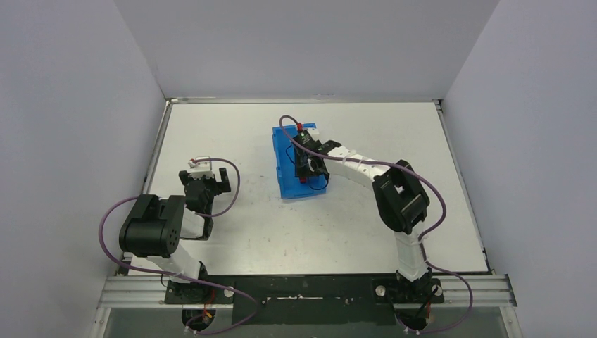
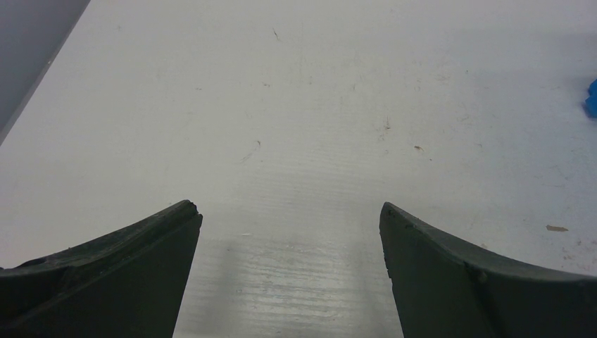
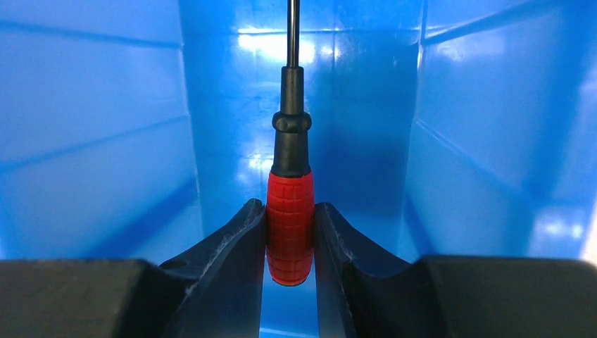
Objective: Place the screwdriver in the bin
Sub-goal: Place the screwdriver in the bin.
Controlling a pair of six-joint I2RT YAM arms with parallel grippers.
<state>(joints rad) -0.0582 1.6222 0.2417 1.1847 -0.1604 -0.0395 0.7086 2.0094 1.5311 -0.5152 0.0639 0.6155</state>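
Note:
The blue bin point(image 1: 286, 158) stands on the table a little right of centre. My right gripper point(image 1: 304, 169) reaches into it from the right. In the right wrist view this gripper point(image 3: 289, 208) is shut on the red handle of the screwdriver point(image 3: 289, 225), whose black shaft points away along the bin's inside. The bin's blue walls point(image 3: 91, 141) fill that view on both sides. My left gripper point(image 1: 215, 184) hovers over the table to the left of the bin. In the left wrist view it point(image 2: 290, 211) is open and empty over bare table.
A blue corner of the bin point(image 2: 591, 98) shows at the right edge of the left wrist view. White walls close the table point(image 1: 366, 225) on three sides. Purple cables loop beside both arms.

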